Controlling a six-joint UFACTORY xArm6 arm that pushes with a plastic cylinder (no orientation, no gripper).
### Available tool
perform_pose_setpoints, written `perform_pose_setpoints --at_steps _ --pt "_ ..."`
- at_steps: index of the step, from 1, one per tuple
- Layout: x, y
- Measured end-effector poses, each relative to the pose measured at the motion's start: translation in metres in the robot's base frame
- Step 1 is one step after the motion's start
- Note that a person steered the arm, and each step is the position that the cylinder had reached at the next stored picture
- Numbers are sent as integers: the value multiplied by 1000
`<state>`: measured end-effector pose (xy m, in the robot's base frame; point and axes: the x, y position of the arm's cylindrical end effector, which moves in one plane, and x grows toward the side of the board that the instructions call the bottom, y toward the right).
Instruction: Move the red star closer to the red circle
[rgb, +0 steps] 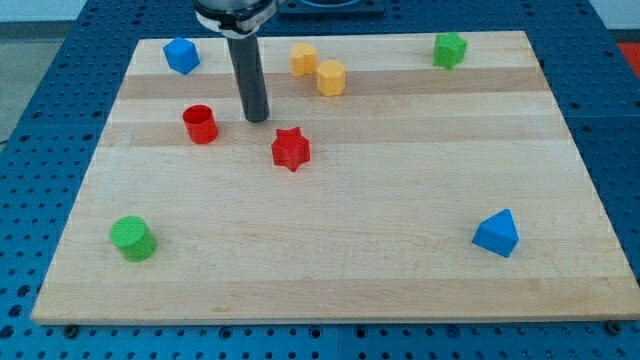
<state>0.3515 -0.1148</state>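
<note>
The red star (291, 149) lies on the wooden board (330, 260), left of centre in the upper half. The red circle (200, 124), a short round block, stands to the star's left and slightly higher in the view. My tip (257, 119) rests on the board between them, just above and left of the star and to the right of the red circle. It touches neither block.
A blue block (181, 55) sits at the top left. Two yellow blocks (303, 58) (331, 77) sit at top centre. A green block (449, 49) is at the top right, a green cylinder (132, 238) at the bottom left, a blue triangular block (497, 233) at the bottom right.
</note>
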Motion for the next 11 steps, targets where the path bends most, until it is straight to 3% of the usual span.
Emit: perform_pose_setpoints --at_steps 1,2,4,5,6,7,8,11 --pt "13 -52" --pt "28 -68" --pt "-4 42" --pt "-6 165" --pt "42 238" --pt "79 181" --pt "79 69" --pt "60 12"
